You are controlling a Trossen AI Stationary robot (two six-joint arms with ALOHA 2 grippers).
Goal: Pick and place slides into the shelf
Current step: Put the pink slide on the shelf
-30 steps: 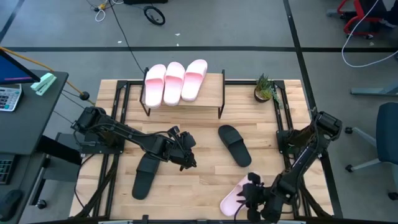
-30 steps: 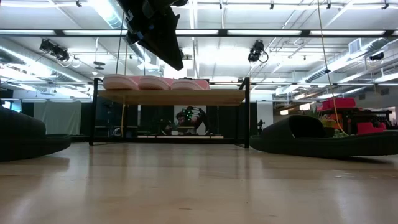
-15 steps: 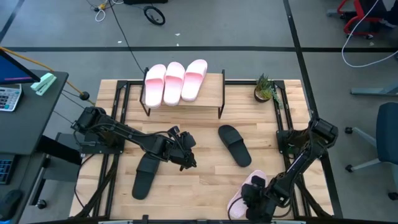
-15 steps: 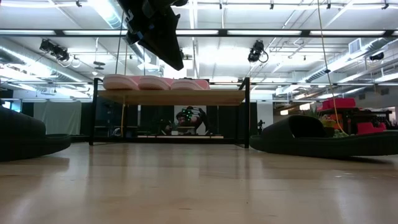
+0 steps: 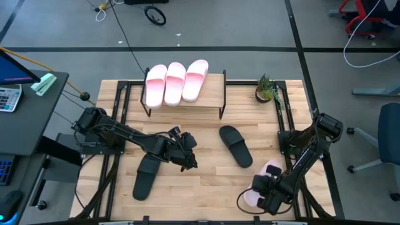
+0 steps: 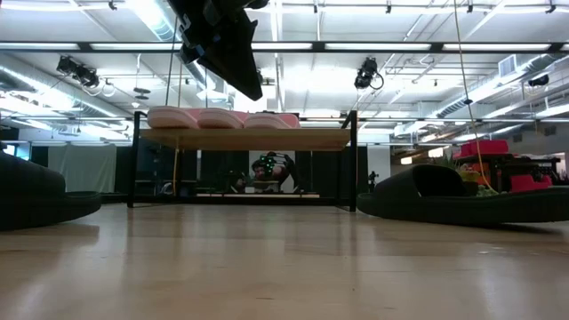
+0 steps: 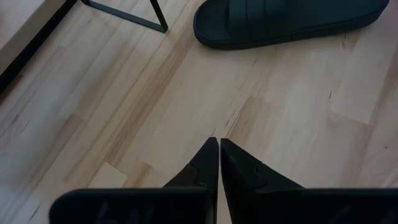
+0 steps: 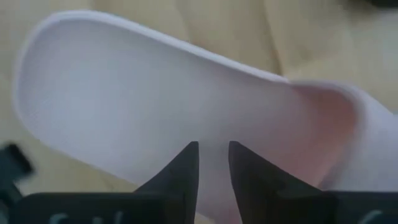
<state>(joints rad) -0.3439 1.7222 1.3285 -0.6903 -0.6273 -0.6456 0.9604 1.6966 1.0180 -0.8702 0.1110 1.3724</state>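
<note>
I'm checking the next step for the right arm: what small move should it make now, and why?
Probably a small lift. The right gripper is at the pink slide near the table's front right edge, with the foam showing between its narrowly parted fingers. Three pink slides already lie on the shelf, with bare plank beside them. The left gripper waits shut near a black slide.

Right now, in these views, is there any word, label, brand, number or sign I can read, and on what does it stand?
None can be read.
Calculator on the side desk: its keys are too small to make out.
Pink slides on the shelf: no print shows.
Black slide in the left wrist view: no brand shows.
Pink slide in the right wrist view: plain surface.
</note>
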